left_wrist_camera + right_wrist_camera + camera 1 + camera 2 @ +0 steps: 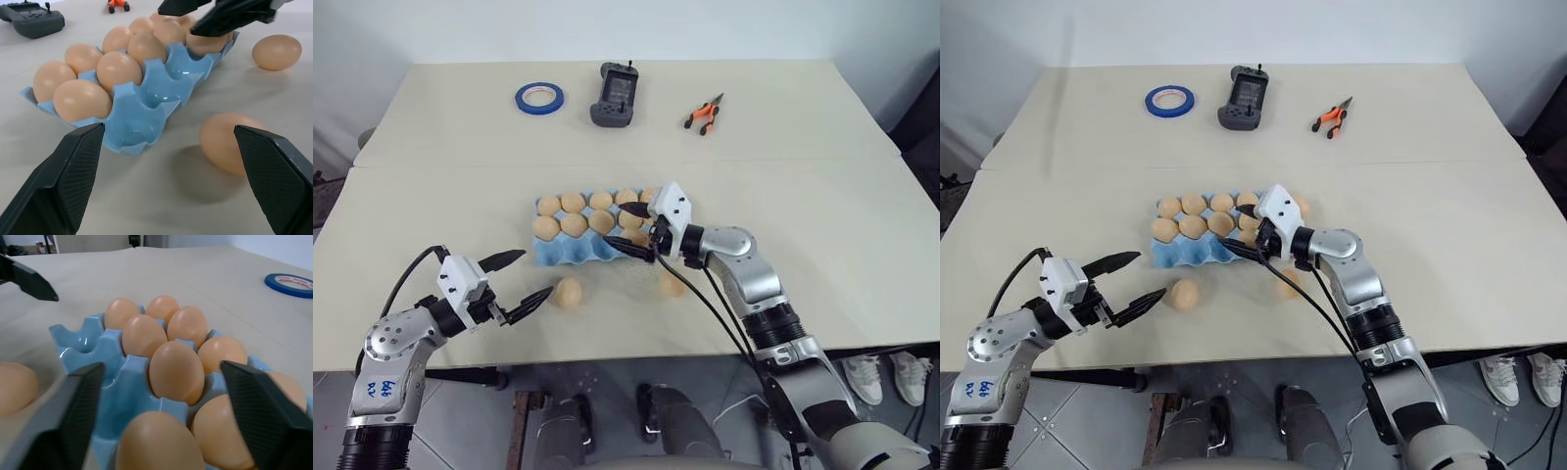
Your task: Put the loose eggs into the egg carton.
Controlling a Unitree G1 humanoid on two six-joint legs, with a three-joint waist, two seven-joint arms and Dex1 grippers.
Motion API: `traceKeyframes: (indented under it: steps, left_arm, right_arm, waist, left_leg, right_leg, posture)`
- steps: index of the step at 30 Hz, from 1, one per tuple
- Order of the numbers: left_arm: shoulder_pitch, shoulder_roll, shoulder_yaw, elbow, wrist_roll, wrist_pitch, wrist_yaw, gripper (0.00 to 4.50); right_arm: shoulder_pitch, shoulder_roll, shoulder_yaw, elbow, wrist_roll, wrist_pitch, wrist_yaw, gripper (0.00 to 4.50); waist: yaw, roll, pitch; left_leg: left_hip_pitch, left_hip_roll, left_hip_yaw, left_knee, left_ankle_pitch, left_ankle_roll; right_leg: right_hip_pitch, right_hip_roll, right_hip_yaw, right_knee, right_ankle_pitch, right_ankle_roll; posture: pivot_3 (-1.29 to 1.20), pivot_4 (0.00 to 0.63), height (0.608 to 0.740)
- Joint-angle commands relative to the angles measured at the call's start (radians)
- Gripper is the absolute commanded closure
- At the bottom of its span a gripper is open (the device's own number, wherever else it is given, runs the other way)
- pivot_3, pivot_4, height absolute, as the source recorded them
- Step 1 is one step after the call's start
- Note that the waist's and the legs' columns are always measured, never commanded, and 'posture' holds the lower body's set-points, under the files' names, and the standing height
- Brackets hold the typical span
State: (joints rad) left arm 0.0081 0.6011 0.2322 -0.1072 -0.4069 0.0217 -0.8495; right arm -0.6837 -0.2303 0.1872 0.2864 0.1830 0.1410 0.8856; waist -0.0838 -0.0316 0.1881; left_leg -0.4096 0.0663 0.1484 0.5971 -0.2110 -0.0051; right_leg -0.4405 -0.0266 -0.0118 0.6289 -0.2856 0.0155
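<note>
The light blue egg carton [570, 251] lies mid-table with eggs in several cups; some cups of its near row are bare. One loose egg [569, 292] rests on the table just in front of the carton. A second loose egg [672, 284] lies to the right, partly behind my right arm. My left gripper [534, 274] is open and level, a short way left of the first loose egg and apart from it. My right gripper [628, 228] hovers open over the carton's right end. Its fingers [83, 406] straddle an egg [176, 372] seated in a cup, and nothing is held.
At the far side of the table lie a blue tape ring [539, 96], a dark handheld controller [614, 96] and orange-handled pliers [704, 115]. The table's front edge runs close below both loose eggs.
</note>
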Motion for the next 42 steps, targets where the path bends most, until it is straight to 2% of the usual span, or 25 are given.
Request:
traceKeyframes:
  steps: [1, 8, 13, 21, 25, 33, 42]
  left_arm:
    - [0.003, 0.010, 0.026, -0.037, -0.011, -0.006, 0.004, 0.00]
    - [-0.011, 0.017, 0.006, -0.037, -0.011, 0.002, -0.015, 0.00]
    - [-0.037, 0.023, -0.031, -0.006, 0.009, -0.006, -0.052, 0.00]
    - [-0.131, 0.007, -0.110, 0.060, 0.034, -0.050, -0.124, 0.00]
    - [-0.172, 0.002, -0.133, 0.087, 0.027, -0.055, -0.152, 0.00]
    - [-0.189, 0.007, -0.130, 0.088, 0.006, -0.026, -0.171, 0.00]
    - [-0.118, 0.025, -0.087, 0.044, -0.009, -0.013, -0.167, 0.00]
  right_arm:
    - [0.039, -0.045, -0.052, -0.141, 0.068, 0.017, 0.038, 0.04]
    - [0.242, -0.227, -0.222, -0.265, 0.168, -0.025, 0.107, 0.04]
    - [0.431, -0.383, -0.346, -0.255, 0.200, -0.105, 0.203, 0.04]
    - [0.639, -0.461, -0.476, -0.141, 0.193, -0.280, 0.246, 0.04]
    - [0.641, -0.450, -0.472, -0.134, 0.203, -0.319, 0.237, 0.04]
    - [0.548, -0.434, -0.414, -0.115, 0.211, -0.309, 0.253, 0.04]
    - [0.466, -0.425, -0.228, -0.299, 0.287, -0.047, 0.345, 0.04]
  waist:
    - [0.001, 0.000, 0.000]
    - [0.011, -0.001, -0.001]
    - [0.027, -0.001, -0.001]
    - [0.029, -0.001, -0.001]
    - [0.021, -0.001, -0.001]
    - [0.021, -0.001, -0.001]
    - [0.027, -0.001, -0.001]
  left_leg:
    - [0.000, 0.000, 0.000, 0.000, 0.000, 0.000]
    - [0.000, -0.001, 0.000, 0.001, 0.000, 0.000]
    - [0.001, -0.001, 0.000, 0.001, 0.000, 0.000]
    - [0.005, 0.000, -0.003, 0.007, 0.000, 0.000]
    - [0.005, 0.000, -0.001, 0.011, -0.001, 0.003]
    - [0.005, -0.002, -0.001, 0.015, -0.001, 0.005]
    - [0.005, 0.000, -0.001, 0.013, -0.002, 0.006]
  right_leg:
    - [0.000, 0.000, 0.000, 0.000, 0.000, 0.000]
    - [0.001, 0.000, 0.000, -0.001, 0.000, 0.001]
    - [0.002, 0.000, 0.001, -0.002, 0.000, 0.001]
    - [0.010, 0.003, 0.000, -0.004, -0.001, -0.002]
    - [0.013, 0.003, 0.003, -0.008, -0.003, -0.005]
    - [0.014, 0.002, 0.006, -0.009, -0.001, -0.006]
    - [0.012, 0.002, 0.004, -0.005, 0.000, -0.004]
  posture:
    - [0.00, 0.150, 0.740]
    - [0.00, 0.150, 0.740]
    - [0.00, 0.150, 0.740]
    - [0.00, 0.150, 0.740]
    - [0.00, 0.150, 0.740]
    - [0.00, 0.150, 0.740]
    - [0.00, 0.150, 0.740]
